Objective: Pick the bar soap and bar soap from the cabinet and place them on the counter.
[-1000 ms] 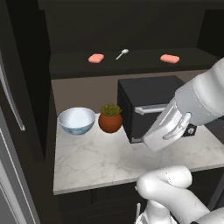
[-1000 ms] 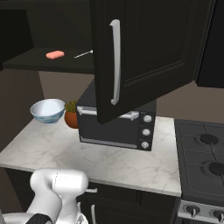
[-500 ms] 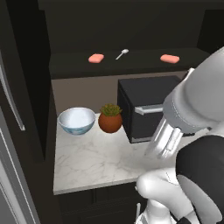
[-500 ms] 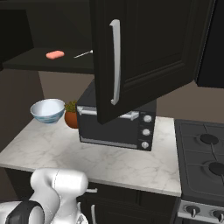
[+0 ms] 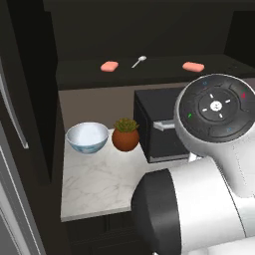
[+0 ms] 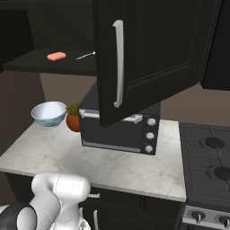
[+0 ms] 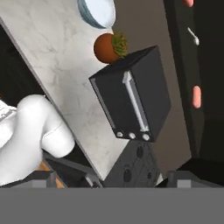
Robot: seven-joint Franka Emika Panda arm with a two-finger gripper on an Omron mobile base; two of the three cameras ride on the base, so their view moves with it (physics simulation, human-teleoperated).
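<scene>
Both salmon-pink bar soaps lie on the open shelf of the dark wall cabinet (image 5: 149, 74): one to the left (image 5: 109, 65), one to the right (image 5: 192, 66), with a small silver spoon (image 5: 139, 61) between them. Your gripper's jaws stand wide apart and empty, held back and high, in front of the veined marble counter (image 5: 99, 184). Watch the reach in: the black toaster oven (image 5: 154, 124) sits under the right bar, and the open cabinet door (image 6: 134, 58) hangs close beside it. You could knock the spoon. The left side offers freer room, above the white bowl (image 5: 87, 137) and potted plant (image 5: 125, 134).

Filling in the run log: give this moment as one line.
stage: before first pick | gripper: open, empty | bar soaps: both on cabinet shelf | counter: no soap yet
</scene>
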